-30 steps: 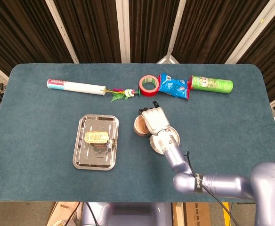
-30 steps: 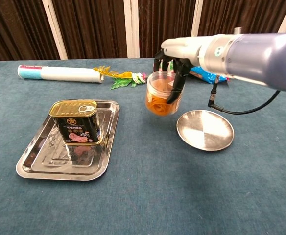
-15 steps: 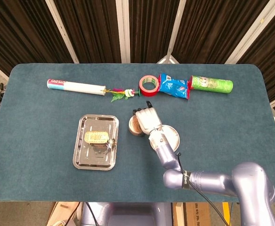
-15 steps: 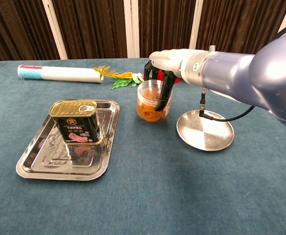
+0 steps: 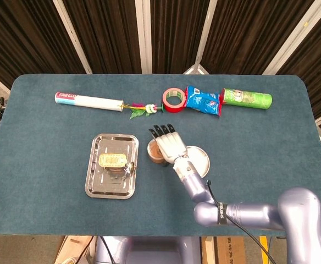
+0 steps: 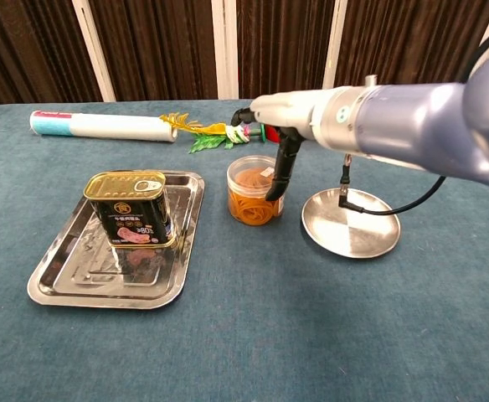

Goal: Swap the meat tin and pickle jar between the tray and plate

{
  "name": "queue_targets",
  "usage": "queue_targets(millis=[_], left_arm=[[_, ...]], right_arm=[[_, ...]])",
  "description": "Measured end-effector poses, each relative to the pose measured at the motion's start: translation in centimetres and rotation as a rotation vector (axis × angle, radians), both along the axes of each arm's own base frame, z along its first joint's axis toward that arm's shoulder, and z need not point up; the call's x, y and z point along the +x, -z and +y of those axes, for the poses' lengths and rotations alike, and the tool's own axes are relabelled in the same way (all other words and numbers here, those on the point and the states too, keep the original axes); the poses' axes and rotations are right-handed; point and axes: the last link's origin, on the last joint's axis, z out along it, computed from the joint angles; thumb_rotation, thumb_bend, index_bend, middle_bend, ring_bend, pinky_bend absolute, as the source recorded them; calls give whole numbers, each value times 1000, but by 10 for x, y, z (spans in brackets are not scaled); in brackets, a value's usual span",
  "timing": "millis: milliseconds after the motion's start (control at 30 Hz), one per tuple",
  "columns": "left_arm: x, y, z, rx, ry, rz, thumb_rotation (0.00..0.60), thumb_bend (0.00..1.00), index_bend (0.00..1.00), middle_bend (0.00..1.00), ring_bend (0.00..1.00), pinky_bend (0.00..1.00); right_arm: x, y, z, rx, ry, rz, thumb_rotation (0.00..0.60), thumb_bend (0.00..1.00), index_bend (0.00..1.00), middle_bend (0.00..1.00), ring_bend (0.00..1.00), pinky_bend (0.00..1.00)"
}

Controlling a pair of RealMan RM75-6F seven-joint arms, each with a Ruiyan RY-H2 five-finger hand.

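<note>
The pickle jar [image 6: 253, 191] stands upright and lidded on the table between the tray and the plate, also seen in the head view [image 5: 154, 153]. My right hand [image 6: 271, 126] hovers over it with fingers stretched out flat above the rim; only the thumb [image 6: 277, 174] hangs down against the jar's right side. In the head view the right hand [image 5: 169, 144] covers only the right part of the jar. The meat tin [image 6: 131, 208] stands in the steel tray [image 6: 69, 278] at left. The round steel plate [image 6: 352, 224] holds nothing. A fingertip of the left hand is visible at the left edge of the head view.
Along the far side lie a white tube [image 5: 89, 101], a feathery flower sprig [image 5: 142, 109], a red tape roll [image 5: 174, 99], a blue snack bag [image 5: 203, 101] and a green chip can [image 5: 247, 98]. My right forearm [image 5: 243, 213] crosses the near edge over the plate.
The right hand carried the jar leftward and down from the air beside the plate onto the table near the tray. Its fingers then spread off the jar.
</note>
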Motion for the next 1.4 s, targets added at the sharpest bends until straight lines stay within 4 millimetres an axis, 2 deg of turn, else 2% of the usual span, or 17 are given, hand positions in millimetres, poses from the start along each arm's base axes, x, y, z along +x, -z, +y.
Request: queue_targets(millis=[100,200,300,367,500,567,667,733,867,1067,1400], left_arm=[[0,0,1,-6,7,-6,600,196,171,0,0,73],[0,0,0,-8,10,-12,600,193,166,0,0,73],[5,2,-1,-14,34,-30,600,171,160,0,0,73],[9,6,0,-28,61,-43,600,153,159,0,0,73],[14,14,5,-59,85,-36,600,106,157,0,0,72],[18,20,10,-87,90,-17,600,101,156,0,0,72],[28,31,26,-135,114,-29,600,95,151,0,0,83],[37,38,39,-159,137,-58,600,89,150,0,0,115],[62,55,65,-211,188,-96,600,73,153,2,0,134],[97,83,89,-298,235,-183,600,70,162,9,0,134],[130,122,105,-415,249,-224,600,68,174,39,0,134]], right_arm=[[-10,-20,3,-40,5,4,600,3,0,0,0,0],[-34,-50,8,-100,34,12,600,3,0,0,0,0],[-76,-86,16,-187,86,10,600,2,0,0,0,0],[-105,-103,30,-228,117,-15,600,3,0,0,0,0],[-157,-126,66,-281,156,-55,600,3,0,0,0,0],[-185,-136,93,-305,186,-56,600,3,0,0,0,0],[-213,-149,132,-340,219,-51,600,3,0,0,0,0],[-224,-157,151,-370,225,-53,600,3,0,0,0,0],[-239,-164,171,-426,255,-81,600,3,0,0,0,0],[-254,-164,181,-465,267,-70,600,3,0,0,0,0],[-259,-165,181,-483,282,-82,600,3,0,0,0,0]])
